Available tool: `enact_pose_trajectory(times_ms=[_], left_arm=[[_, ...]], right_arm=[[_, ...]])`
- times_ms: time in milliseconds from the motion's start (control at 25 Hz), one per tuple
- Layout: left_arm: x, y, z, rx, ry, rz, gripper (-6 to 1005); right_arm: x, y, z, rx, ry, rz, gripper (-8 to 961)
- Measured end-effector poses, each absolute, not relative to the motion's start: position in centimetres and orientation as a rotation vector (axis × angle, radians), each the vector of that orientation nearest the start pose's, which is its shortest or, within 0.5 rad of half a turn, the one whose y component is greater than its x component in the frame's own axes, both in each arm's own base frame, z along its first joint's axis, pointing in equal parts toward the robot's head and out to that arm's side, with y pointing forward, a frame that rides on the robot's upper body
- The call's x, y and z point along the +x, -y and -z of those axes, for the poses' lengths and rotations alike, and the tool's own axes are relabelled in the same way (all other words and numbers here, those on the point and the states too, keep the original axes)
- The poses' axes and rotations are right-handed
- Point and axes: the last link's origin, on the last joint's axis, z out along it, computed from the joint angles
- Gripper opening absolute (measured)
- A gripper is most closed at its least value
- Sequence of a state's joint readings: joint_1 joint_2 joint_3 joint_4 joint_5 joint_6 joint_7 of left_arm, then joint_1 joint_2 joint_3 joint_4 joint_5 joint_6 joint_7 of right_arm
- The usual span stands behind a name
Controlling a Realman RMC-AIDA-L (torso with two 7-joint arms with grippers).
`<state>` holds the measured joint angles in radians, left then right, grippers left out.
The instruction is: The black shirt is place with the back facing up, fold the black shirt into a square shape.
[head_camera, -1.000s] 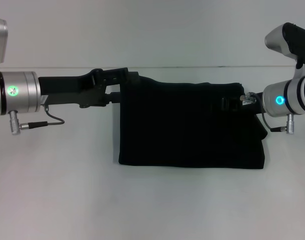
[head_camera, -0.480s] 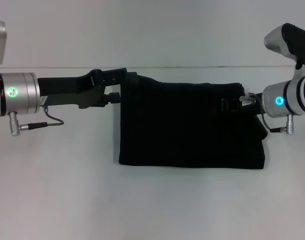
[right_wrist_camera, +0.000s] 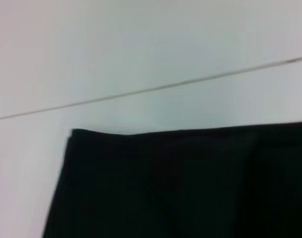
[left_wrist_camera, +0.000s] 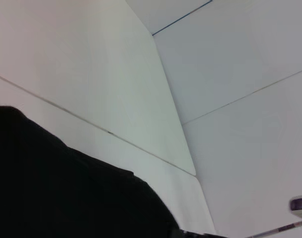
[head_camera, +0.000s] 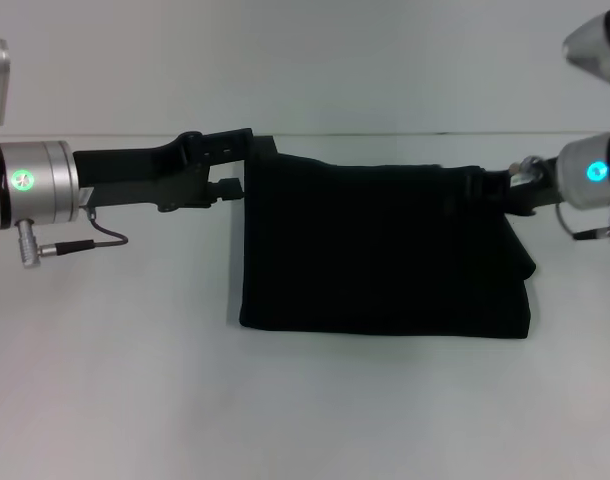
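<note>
Black shirt sits folded into a wide rectangle on the white table, and that's our landmark for everything else. Our left gripper is at the shirt's far left corner, black on black, but we can see its jaws stand wide open. Our right gripper is at the shirt's far right corner, black on black too, and there we honestly can't tell how its jaws stand. Right wrist view shows the shirt's straight far edge lying flat on the table.
</note>
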<state>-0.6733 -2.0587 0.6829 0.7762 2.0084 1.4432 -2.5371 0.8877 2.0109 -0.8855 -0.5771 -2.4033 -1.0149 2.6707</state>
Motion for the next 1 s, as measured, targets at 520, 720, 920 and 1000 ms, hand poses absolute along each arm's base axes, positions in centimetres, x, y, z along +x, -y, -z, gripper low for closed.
enact_pose_trajectory(times_ms=[520, 720, 920, 1000], left_arm=[[-21.4, -39.5, -3.5, -2.205, 1.856, 0.897, 936], [-21.5, -39.5, -3.6, -2.194, 1.857, 0.908, 936], [-21.5, -39.5, -3.7, -2.187, 1.857, 0.920, 935], [-21.5, -39.5, -3.7, -2.189, 1.853, 0.923, 935]], right_arm=[[24.0, -43.1, -1.8, -2.005, -1.677, -0.135, 32], [25.9, -43.1, -0.6, -1.977, -1.675, -0.100, 39], [26.3, -43.2, -1.1, -1.953, -1.687, -0.116, 47], [26.6, -43.4, -1.9, -1.923, -1.697, -0.148, 50]])
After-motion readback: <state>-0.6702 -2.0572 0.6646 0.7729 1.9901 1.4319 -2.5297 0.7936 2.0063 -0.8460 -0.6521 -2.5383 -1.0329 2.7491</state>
